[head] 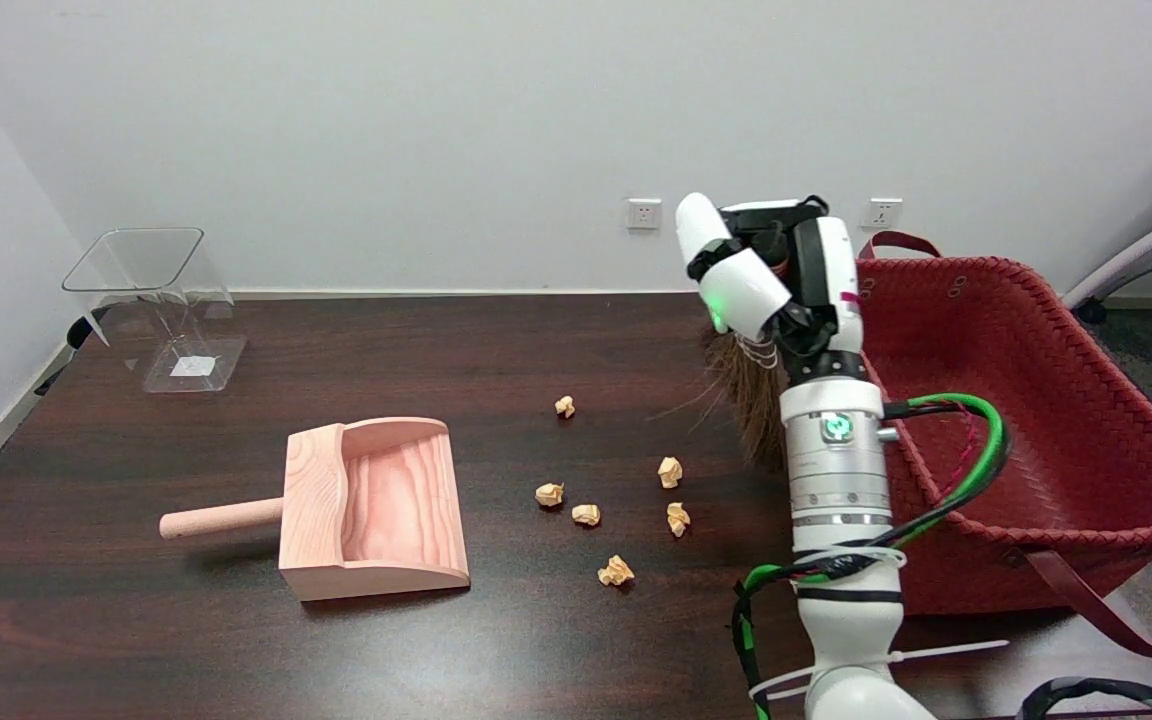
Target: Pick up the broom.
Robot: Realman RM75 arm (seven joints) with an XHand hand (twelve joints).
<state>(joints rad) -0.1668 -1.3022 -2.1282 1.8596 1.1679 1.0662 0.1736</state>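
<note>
Dark table (536,340): right hand (771,275) grips broom (751,400) at its handle, bristles hanging near basket (1036,400); looks light, bristles floppy, handle stiff

Broom (751,405) handle hidden inside the robot hand (771,275); only brown bristles showing, partly behind the wrist. Red basket (1026,400) near-left wall masked by the arm. Tabletop (86,620) cut off at bottom and left edges.
</note>
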